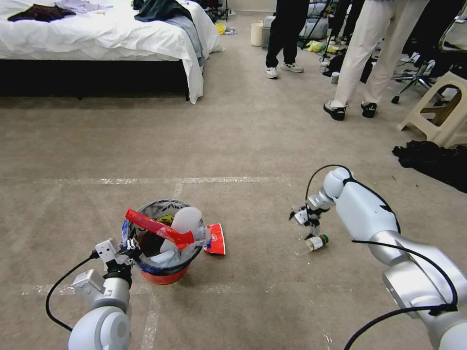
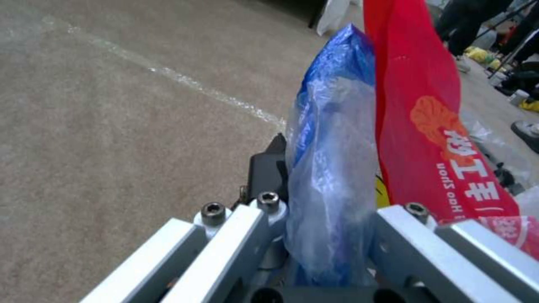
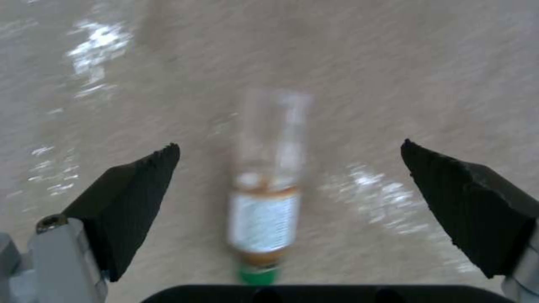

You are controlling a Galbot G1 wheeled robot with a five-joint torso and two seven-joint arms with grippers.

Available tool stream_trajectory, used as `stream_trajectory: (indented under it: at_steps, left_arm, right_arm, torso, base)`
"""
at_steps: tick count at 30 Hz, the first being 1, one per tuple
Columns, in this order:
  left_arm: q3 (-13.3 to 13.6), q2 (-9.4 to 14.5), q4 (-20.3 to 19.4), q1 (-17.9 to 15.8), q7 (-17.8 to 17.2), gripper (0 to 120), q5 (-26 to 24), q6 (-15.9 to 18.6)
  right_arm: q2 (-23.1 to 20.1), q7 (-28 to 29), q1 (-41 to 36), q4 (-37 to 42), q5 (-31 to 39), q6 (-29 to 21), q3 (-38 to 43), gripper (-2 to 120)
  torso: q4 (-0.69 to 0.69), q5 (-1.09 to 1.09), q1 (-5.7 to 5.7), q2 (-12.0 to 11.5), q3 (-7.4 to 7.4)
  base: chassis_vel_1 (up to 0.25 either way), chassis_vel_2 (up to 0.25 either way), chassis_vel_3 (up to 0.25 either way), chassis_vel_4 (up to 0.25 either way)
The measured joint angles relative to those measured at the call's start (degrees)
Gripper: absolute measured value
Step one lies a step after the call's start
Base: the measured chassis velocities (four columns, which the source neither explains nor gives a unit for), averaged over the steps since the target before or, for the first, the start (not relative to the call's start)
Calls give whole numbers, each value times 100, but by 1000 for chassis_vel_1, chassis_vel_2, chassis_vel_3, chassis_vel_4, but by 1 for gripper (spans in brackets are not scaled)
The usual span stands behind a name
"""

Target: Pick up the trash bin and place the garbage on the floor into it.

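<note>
1. The left gripper (image 1: 130,247) is clamped on the near rim of the bin (image 1: 163,276), pinching the liner (image 2: 331,176) with it; this likely keeps the bin steady and in reach for drops.
2. The bin sits on the carpet at front left, already holding a red wrapper (image 1: 158,227) and a white foam piece (image 1: 186,219). Another red wrapper (image 1: 216,239) lies on the floor, touching the bin's right side.
3. The right gripper (image 1: 308,224) hangs low over a small green-capped bottle (image 1: 316,242) lying on its side, well apart from the bin.
4. Its fingers (image 3: 132,198) are spread wide, with the bottle (image 3: 269,189) between them but not yet touched, so a grasp seems to be lined up.
5. Bare carpet lies between bottle and bin, so nothing blocks the carry. Dark clothes (image 1: 433,160) and a stool (image 1: 440,109) lie off to the right.
</note>
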Motion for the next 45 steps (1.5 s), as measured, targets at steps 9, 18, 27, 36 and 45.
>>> stream_trajectory:
  at_steps: [9, 18, 27, 36, 45]
  left_arm:
    - [123, -73, 89, -31, 9, 4, 114, 0]
    - [122, -77, 137, -1, 28, 4, 133, -34]
    - [88, -63, 176, -11, 29, 4, 122, -44]
    - [82, -44, 221, -23, 29, 4, 113, -50]
    - [85, -45, 264, -33, 29, 4, 112, -57]
  right_arm:
    - [-298, 66, -303, 79, -74, 109, 139, 100]
    - [-215, 1174, -428, -66, -542, 46, 220, 100]
    - [68, 2062, -444, -670, -611, -396, 172, 100]
    - [179, 2419, -583, -909, -579, -599, 137, 100]
    - [268, 2851, -618, -1097, -648, -765, 124, 100]
  torso:
    - [1, 1, 0, 0, 0]
    - [2, 0, 0, 0, 0]
    - [3, -2, 0, 1, 0]
    - [2, 0, 0, 0, 0]
    - [2, 0, 0, 0, 0]
  base:
    - [0, 0, 0, 0]
    - [0, 0, 0, 0]
    - [0, 0, 0, 0]
    - [0, 0, 0, 0]
    - [0, 0, 0, 0]
